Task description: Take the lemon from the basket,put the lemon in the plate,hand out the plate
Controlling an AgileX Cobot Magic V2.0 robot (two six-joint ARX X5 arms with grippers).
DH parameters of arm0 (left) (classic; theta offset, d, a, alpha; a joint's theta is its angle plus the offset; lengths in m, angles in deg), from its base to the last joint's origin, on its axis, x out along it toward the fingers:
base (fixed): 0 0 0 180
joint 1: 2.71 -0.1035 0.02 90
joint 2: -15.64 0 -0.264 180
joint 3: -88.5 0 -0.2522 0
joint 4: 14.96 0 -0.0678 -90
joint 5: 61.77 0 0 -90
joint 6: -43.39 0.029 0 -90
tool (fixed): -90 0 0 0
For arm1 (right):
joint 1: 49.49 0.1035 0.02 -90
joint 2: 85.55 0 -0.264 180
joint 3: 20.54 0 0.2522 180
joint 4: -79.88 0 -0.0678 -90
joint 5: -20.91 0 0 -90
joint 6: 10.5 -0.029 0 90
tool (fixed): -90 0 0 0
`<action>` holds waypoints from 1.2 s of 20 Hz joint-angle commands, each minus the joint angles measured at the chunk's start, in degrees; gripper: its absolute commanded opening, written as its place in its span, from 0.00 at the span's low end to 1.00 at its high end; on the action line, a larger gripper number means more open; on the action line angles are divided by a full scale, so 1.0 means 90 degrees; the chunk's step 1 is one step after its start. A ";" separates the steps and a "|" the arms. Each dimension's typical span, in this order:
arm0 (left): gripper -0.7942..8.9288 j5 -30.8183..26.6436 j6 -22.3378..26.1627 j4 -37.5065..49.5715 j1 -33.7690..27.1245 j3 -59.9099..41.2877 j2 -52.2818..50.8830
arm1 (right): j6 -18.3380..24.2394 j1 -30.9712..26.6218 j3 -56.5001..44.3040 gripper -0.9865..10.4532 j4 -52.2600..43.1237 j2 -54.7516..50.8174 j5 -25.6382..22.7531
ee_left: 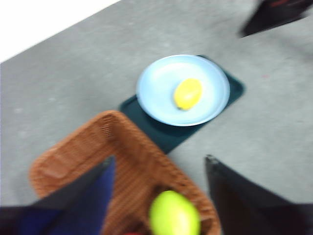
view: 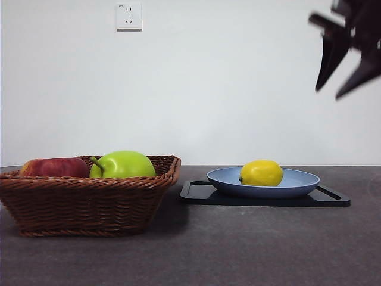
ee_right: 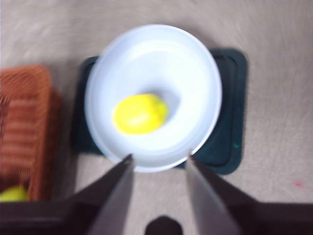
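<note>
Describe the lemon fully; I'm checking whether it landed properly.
The lemon is bright yellow, oval and smooth, with a small nub at one end. It looks whole. It lies on its side inside the light-blue plate, off centre, resting on the plate's floor. Nothing else touches it; no gripper holds it.

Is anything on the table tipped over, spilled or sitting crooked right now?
Nothing stands out. The lemon lies in the plate, which sits level on the black tray. The basket stands upright beside it, holding the green fruit and apple.
</note>
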 commanded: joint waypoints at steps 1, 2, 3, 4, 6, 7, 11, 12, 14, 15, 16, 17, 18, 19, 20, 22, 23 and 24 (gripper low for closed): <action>0.24 -0.0017 0.0437 0.0073 -0.0214 0.0080 0.0070 | 0.0413 0.0427 0.0117 0.17 0.0124 -0.0493 -0.0325; 0.19 -0.0010 0.0551 0.0073 -0.0364 0.0080 0.0070 | 0.0437 0.0680 0.0109 0.15 0.0143 -0.0719 -0.0391; 0.14 -0.0010 0.0634 0.0070 -0.0522 0.0078 0.0070 | 0.0532 0.0940 0.0092 0.13 0.0141 -0.0945 -0.0461; 0.08 0.0007 0.0724 0.0066 -0.0673 0.0073 0.0070 | 0.0627 0.1171 0.0087 0.09 0.0141 -0.1110 -0.0678; 0.09 0.0039 0.0748 -0.0010 -0.0996 0.0058 0.0068 | 0.0724 0.1654 0.0085 0.09 0.0131 -0.1418 -0.1379; 0.09 0.0058 0.0746 -0.0032 -0.1158 0.0051 0.0068 | 0.0743 0.1889 0.0083 0.09 0.0119 -0.1545 -0.1744; 0.09 0.0712 0.0746 0.0318 -0.1780 -0.0301 -0.0158 | 0.0835 0.2395 -0.0308 0.09 -0.0631 -0.2295 -0.2361; 0.09 0.0712 0.0743 0.0510 -0.1865 -0.0503 -0.0291 | 0.0838 0.2455 -0.0534 0.09 -0.0952 -0.2535 -0.2368; 0.09 0.0709 0.0733 0.1098 -0.2001 -0.1090 -0.0653 | 0.0838 0.2470 -0.1107 0.09 -0.1554 -0.3079 -0.2528; 0.09 0.0714 0.0714 0.1472 -0.2072 -0.1491 -0.0899 | 0.0862 0.2470 -0.1469 0.09 -0.1843 -0.3405 -0.2688; 0.09 0.0729 0.0716 0.1770 -0.2118 -0.1843 -0.1112 | 0.0867 0.2467 -0.1785 0.09 -0.2064 -0.3657 -0.2703; 0.09 0.0814 0.0707 0.2081 -0.2159 -0.2259 -0.1341 | 0.0862 0.2467 -0.2166 0.09 -0.2317 -0.3966 -0.2705; 0.09 0.0889 0.0639 0.2358 -0.2188 -0.2674 -0.1564 | 0.0855 0.2467 -0.2572 0.09 -0.2601 -0.4274 -0.2722; 0.09 0.0869 0.0503 0.2603 -0.2191 -0.3079 -0.1768 | 0.0855 0.2470 -0.2980 0.09 -0.2880 -0.4588 -0.2885; 0.09 0.0867 0.0338 0.2832 -0.2188 -0.3470 -0.1979 | 0.0857 0.2470 -0.3368 0.09 -0.3116 -0.4891 -0.3043; 0.09 0.0843 0.0005 0.3310 -0.2188 -0.4248 -0.2450 | 0.0811 0.2472 -0.4121 0.09 -0.3492 -0.5493 -0.3181; 0.09 0.0828 -0.0121 0.3478 -0.2191 -0.4544 -0.2679 | 0.0809 0.2472 -0.4398 0.09 -0.3577 -0.5736 -0.3191; 0.09 0.0826 -0.0289 0.3694 -0.2188 -0.4862 -0.2963 | 0.0809 0.2472 -0.4685 0.09 -0.3653 -0.6016 -0.3186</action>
